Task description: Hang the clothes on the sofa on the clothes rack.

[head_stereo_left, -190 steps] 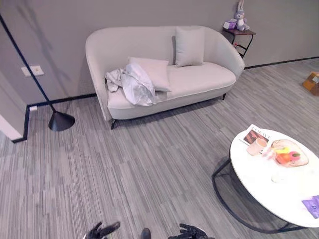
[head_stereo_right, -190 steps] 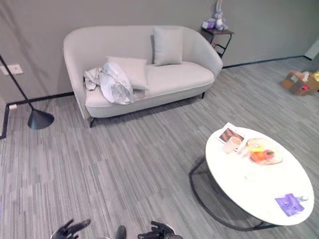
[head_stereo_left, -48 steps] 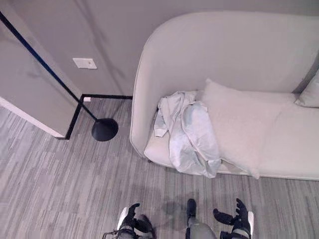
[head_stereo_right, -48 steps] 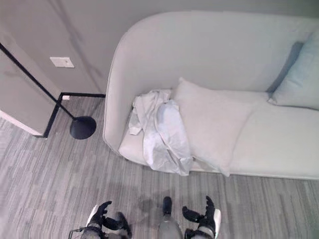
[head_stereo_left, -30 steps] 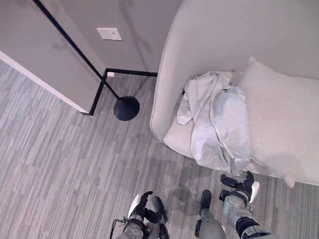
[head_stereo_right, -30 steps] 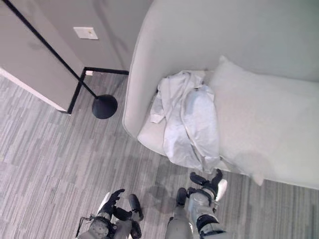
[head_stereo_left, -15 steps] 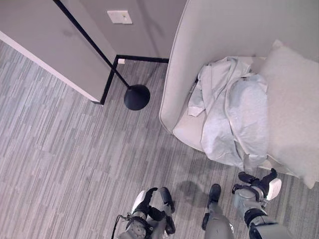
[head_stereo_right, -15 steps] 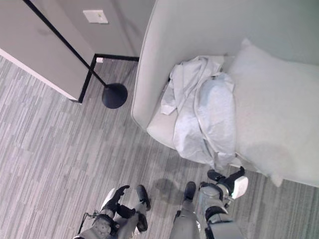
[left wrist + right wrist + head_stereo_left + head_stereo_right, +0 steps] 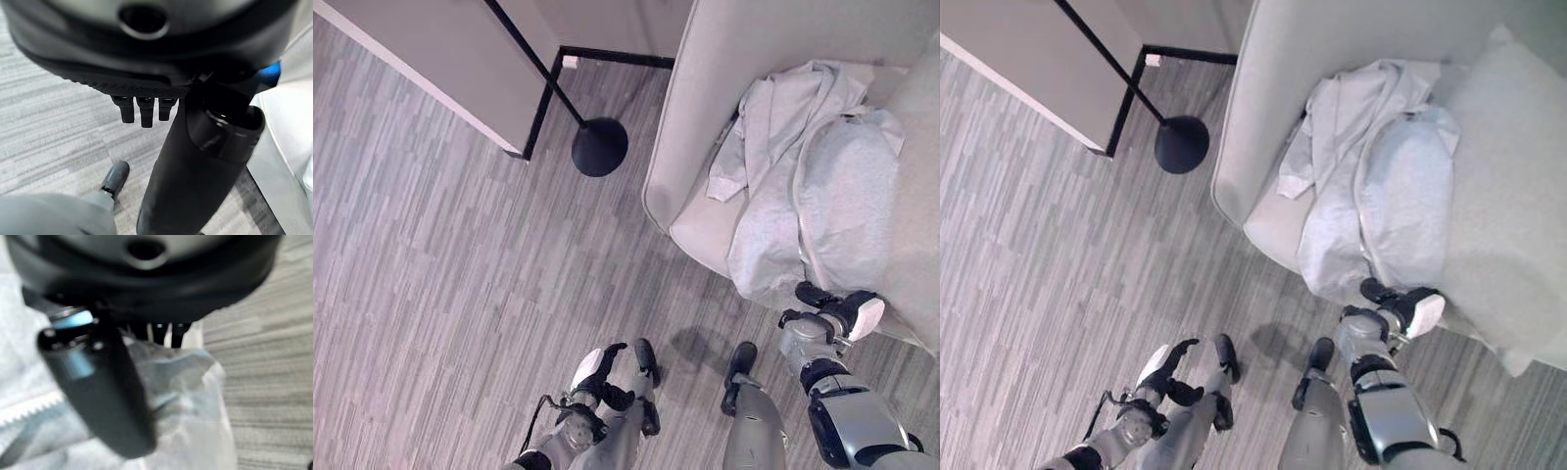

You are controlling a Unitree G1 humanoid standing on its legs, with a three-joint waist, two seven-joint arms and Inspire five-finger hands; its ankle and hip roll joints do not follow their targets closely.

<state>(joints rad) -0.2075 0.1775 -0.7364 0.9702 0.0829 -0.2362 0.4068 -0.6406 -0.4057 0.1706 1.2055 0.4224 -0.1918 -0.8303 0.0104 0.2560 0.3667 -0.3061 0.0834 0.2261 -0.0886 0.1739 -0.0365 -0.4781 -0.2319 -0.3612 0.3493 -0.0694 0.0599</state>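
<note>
Light grey zip-up jacket (image 9: 813, 186) lies crumpled on the sofa's left end, right hand at its lower hem.

The jacket drapes over the seat edge of the pale sofa (image 9: 705, 108), beside a cushion (image 9: 1508, 196). The right hand (image 9: 832, 311) touches the hem with fingers spread and thumb out, gripping nothing. The left hand (image 9: 607, 377) hangs low over the grey striped carpet (image 9: 440, 294), fingers loosely uncurled, empty. A black floor lamp base (image 9: 599, 147) stands near the sofa's arm.

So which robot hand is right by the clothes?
The right hand, reaching the lower edge of the pale grey zip-up jacket on the sofa. The left hand hangs above the floor.
</note>
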